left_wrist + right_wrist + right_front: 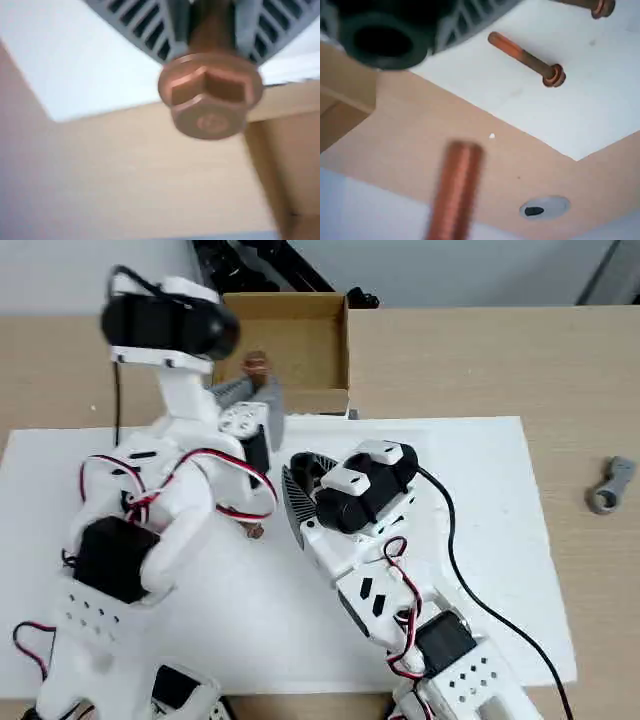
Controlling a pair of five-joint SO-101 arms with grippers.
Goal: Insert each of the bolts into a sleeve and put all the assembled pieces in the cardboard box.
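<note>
My left gripper (pixel 258 388) hangs at the front edge of the cardboard box (pixel 300 345), shut on a copper bolt (pixel 256 365). Its hex head (pixel 210 95) sticks out past the grey fingers (pixel 145 30), with the box wall (pixel 287 165) just beyond. Over the middle of the white mat (pixel 470 470), my right gripper (pixel 297 495) is shut on a black sleeve (pixel 382 42). Two loose bolts (pixel 527 60), (pixel 594 6) lie on the mat. A blurred threaded copper shaft (pixel 455 190) stands close to the right wrist camera. One bolt end (pixel 255 530) peeks out under the left arm.
A grey wrench-like part (pixel 611 485) lies on the wooden table at the right. A small grey disc (pixel 542 207) sits on the wood beyond the mat's corner. Both arms crowd the mat's left and middle.
</note>
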